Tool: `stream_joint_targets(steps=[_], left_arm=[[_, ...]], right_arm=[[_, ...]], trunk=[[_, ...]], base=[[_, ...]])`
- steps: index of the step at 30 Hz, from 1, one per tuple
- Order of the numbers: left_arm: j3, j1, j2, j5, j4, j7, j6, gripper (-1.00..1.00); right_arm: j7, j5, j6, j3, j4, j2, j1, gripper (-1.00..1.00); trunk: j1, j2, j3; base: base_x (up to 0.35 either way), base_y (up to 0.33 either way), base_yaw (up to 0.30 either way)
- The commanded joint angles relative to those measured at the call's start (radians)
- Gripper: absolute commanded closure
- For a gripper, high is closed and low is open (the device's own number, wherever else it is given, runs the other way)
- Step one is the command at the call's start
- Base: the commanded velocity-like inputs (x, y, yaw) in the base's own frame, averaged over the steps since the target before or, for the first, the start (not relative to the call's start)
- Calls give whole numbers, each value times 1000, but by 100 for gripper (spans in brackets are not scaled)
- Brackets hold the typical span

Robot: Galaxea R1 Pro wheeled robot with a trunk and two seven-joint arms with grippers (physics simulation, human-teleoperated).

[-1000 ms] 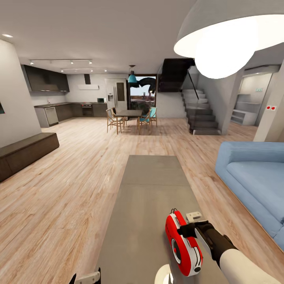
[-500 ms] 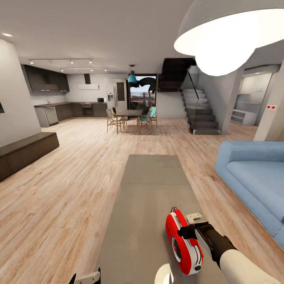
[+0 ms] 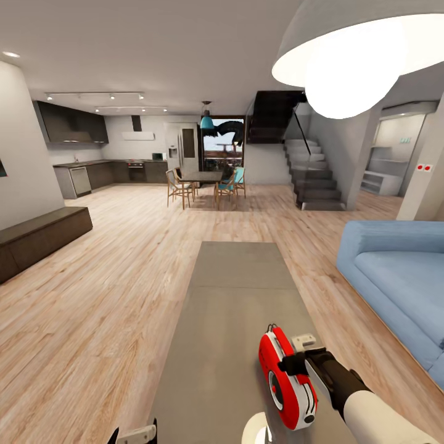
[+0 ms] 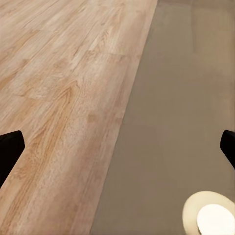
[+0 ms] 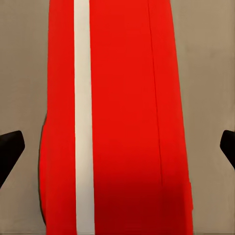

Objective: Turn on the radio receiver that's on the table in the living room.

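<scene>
The red radio receiver (image 3: pixel 287 377) stands on edge at the near end of the grey table (image 3: pixel 234 290), its white front with the round dial facing left. My right gripper (image 3: pixel 295 361) reaches in from the right at the radio's upper part. In the right wrist view the radio's red body (image 5: pixel 122 122) with a white stripe sits between the two widely spread black fingertips (image 5: pixel 10 152); the right gripper (image 5: pixel 117 149) is open. My left gripper (image 4: pixel 117 147) is open over the table's left edge, holding nothing, and it shows at the lower left of the head view (image 3: pixel 134 434).
A blue sofa (image 3: pixel 401 283) runs along the table's right side. A dark long bench (image 3: pixel 40 237) stands at the left wall. A white pendant lamp (image 3: pixel 351 55) hangs overhead. Dining table with chairs (image 3: pixel 203 185), kitchen and stairs lie far back. Wood floor (image 3: pixel 105 296) surrounds the table.
The head view has shifted very slightly. The radio and both grippers stay where they were.
</scene>
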Motion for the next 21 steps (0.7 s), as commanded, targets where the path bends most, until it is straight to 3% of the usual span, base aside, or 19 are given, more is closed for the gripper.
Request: stream_joint_targets(steps=[1,6,7,21], left_arm=[[0,0,0,0,0,0,0,-100],[0,0,1,1,0,0,0,-100],[0,0,1,1,0,0,0,-100],[0,0,0,1,0,0,0,-100]], right_arm=[[0,0,0,0,3,0,0,-100],[-1,0,0,0,14,0,0,-100],[-1,0,0,0,15,0,0,100],[1,0,0,2,30,0,0,100]], trunk=[[0,0,0],[0,0,0],[0,0,0],[0,0,0]], base=[[0,0,0],[0,0,0],[0,0,0],[0,0,0]])
